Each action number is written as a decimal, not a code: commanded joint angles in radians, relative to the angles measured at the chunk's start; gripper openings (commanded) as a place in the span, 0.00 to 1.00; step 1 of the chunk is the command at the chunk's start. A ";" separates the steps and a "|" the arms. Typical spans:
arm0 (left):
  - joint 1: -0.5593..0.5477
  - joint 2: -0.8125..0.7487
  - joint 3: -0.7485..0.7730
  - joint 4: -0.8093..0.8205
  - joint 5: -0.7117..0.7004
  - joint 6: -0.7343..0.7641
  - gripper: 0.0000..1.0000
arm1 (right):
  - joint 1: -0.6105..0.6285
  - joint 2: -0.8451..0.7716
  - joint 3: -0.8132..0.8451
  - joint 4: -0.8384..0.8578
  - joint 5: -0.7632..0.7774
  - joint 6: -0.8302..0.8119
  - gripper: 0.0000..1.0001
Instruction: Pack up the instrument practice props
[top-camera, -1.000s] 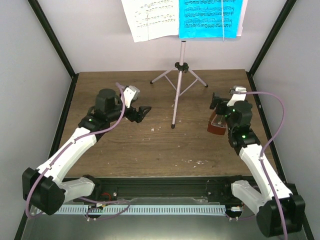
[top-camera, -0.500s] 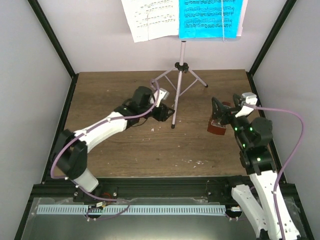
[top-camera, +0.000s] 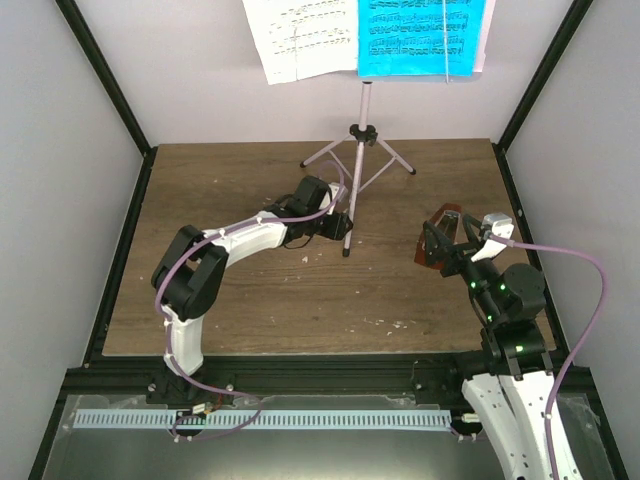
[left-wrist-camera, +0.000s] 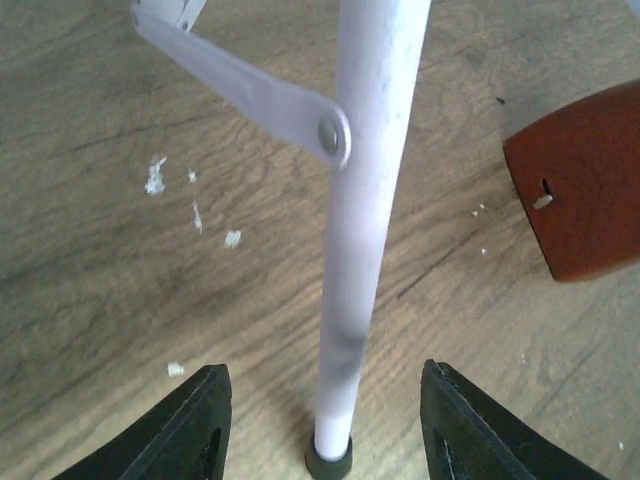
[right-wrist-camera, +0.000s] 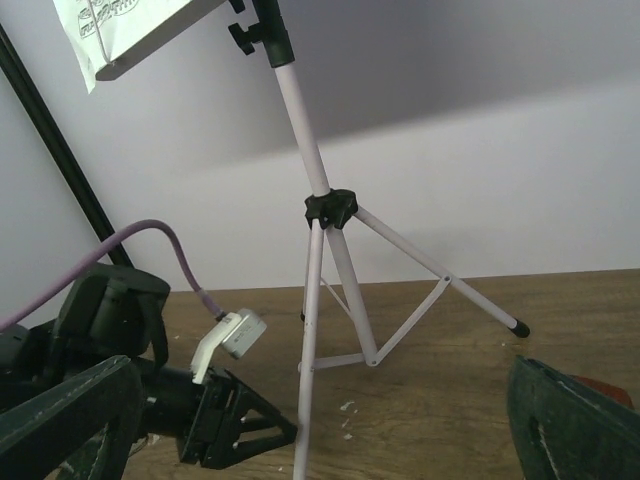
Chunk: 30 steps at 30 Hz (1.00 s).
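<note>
The pale pink music stand (top-camera: 366, 110) stands at the back middle on its tripod. A white sheet (top-camera: 300, 38) and a cyan sheet (top-camera: 420, 35) rest on its desk. My left gripper (top-camera: 340, 226) is held low above the table, open, its jaws on either side of the stand's front leg (left-wrist-camera: 355, 250) with a gap on both sides. The brown metronome (top-camera: 422, 252) sits at the right. My right gripper (top-camera: 446, 243) hovers over it, wide open and holding nothing. In the right wrist view the stand (right-wrist-camera: 312, 290) and the left gripper (right-wrist-camera: 250, 430) show between the right gripper's fingers (right-wrist-camera: 70, 420).
Small white crumbs (left-wrist-camera: 195, 210) lie on the wooden table (top-camera: 220, 190) near the stand's leg. Black frame posts (top-camera: 110, 80) and white walls close in the table on three sides. A brown corner of the metronome (left-wrist-camera: 585, 190) lies right of the leg in the left wrist view.
My left arm has reached right to the stand's front leg and its jaws have narrowed around it. My right arm has drawn back toward its base, with its gripper still over the metronome.
</note>
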 joint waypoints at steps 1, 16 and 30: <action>-0.002 0.067 0.087 -0.010 0.014 -0.002 0.53 | -0.006 0.000 0.000 0.009 -0.004 -0.003 1.00; -0.005 0.132 0.173 -0.018 -0.033 0.010 0.10 | -0.006 0.015 -0.017 0.029 -0.014 -0.012 1.00; -0.003 -0.197 -0.220 -0.030 -0.021 0.110 0.00 | -0.006 0.001 -0.035 0.040 -0.017 -0.012 1.00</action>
